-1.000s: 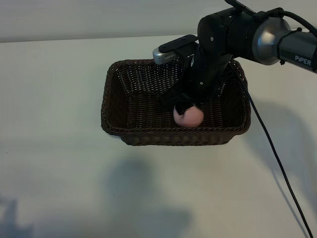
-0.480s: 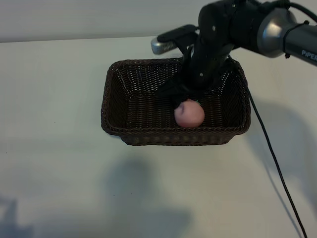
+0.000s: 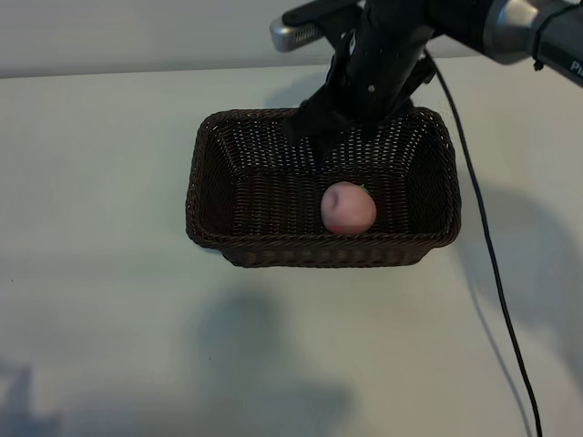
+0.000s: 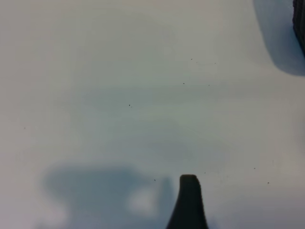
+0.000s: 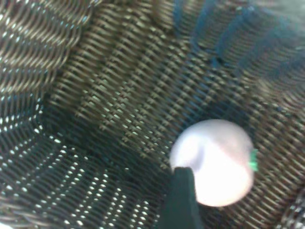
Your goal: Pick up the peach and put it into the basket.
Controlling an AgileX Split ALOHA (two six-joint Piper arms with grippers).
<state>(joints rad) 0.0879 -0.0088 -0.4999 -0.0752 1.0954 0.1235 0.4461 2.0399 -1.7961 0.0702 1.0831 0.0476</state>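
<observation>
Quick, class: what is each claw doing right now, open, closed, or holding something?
Left claw: open, holding nothing.
Right claw: open, empty, above the small pale-pink round peach lying in the dark-brown woven wicker basket.

A pale tabletop (image 4: 143,95) fills the view. One dark fingertip (image 4: 188,202) of the left gripper is seen at 6 o'clock. A dark edge (image 4: 300,24) is glimpsed at 2 o'clock, unidentifiable.

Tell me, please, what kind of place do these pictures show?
Probably a robot test bench or lab, not a home: a plain white table holds only a dark-brown woven wicker basket with a small pale-pink peach inside, and a black robot arm's right gripper hangs open above it.
</observation>
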